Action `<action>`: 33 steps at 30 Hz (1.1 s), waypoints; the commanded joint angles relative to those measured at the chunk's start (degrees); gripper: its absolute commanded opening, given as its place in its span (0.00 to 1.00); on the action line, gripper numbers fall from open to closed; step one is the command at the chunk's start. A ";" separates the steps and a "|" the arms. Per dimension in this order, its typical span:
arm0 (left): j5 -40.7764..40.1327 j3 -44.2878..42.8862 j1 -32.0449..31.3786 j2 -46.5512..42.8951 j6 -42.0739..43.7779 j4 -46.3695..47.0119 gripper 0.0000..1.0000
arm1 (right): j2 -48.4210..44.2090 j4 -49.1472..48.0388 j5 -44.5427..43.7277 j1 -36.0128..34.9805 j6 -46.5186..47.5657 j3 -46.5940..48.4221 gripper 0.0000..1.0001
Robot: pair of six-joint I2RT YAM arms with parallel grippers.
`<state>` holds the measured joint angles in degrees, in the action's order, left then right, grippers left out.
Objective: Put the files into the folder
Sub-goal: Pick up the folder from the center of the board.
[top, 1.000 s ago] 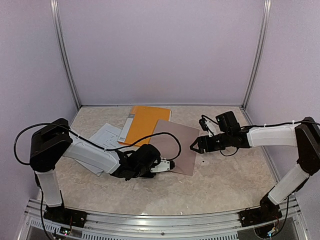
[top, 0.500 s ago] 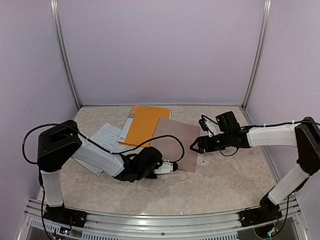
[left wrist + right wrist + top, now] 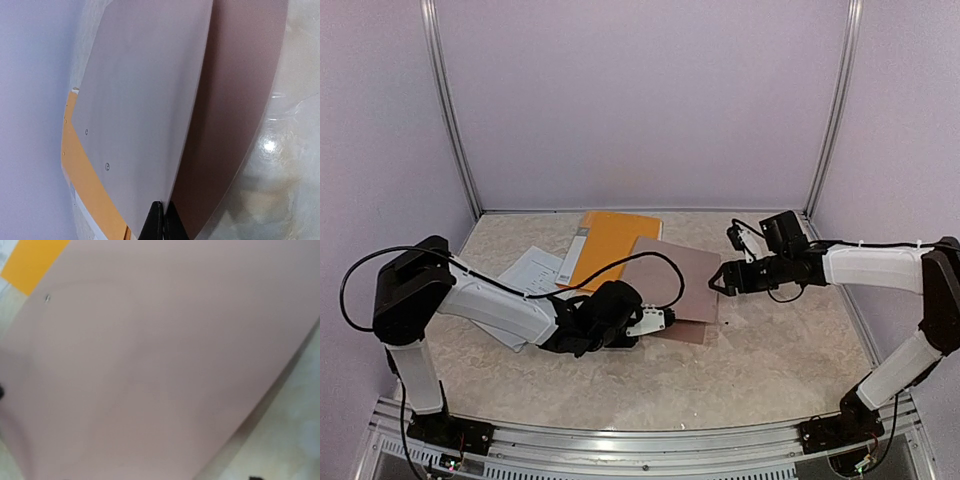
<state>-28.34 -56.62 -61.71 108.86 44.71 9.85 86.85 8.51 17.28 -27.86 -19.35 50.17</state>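
The folder lies mid-table, its taupe cover [image 3: 677,283] partly over a separate orange item. My left gripper [image 3: 665,320] is shut on the near edge of that cover [image 3: 145,100], which is raised off the darker sheet beneath [image 3: 235,100]. The orange item [image 3: 82,182] shows at the left in the left wrist view. The files [image 3: 528,272], white printed sheets, lie left of the folder, partly under my left arm. My right gripper [image 3: 717,283] stands open at the cover's right edge, holding nothing. The right wrist view shows mostly taupe cover [image 3: 150,365], no fingers.
Marbled tabletop [image 3: 770,350] with purple walls behind and to both sides. A black cable [image 3: 650,258] from the left arm loops over the folder. A small dark speck [image 3: 722,322] lies on the table right of the cover.
My left gripper has shut on the taupe cover's near edge, and that edge now stands raised. The right gripper has drawn back slightly to the right, still open.
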 commanded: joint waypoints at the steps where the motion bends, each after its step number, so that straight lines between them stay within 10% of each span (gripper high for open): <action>1: -0.53 -1.33 0.33 -5.26 -6.86 -6.04 0.00 | -4.98 5.14 -2.64 1.41 1.68 5.17 0.74; 33: 14.53 -12.11 7.30 -28.46 -31.00 -31.35 0.00 | -15.02 13.80 10.39 3.49 25.04 17.11 0.75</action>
<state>-17.69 -67.92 -54.94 82.74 15.86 -20.29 73.30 21.10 23.11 -24.60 1.78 66.26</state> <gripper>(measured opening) 0.004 0.743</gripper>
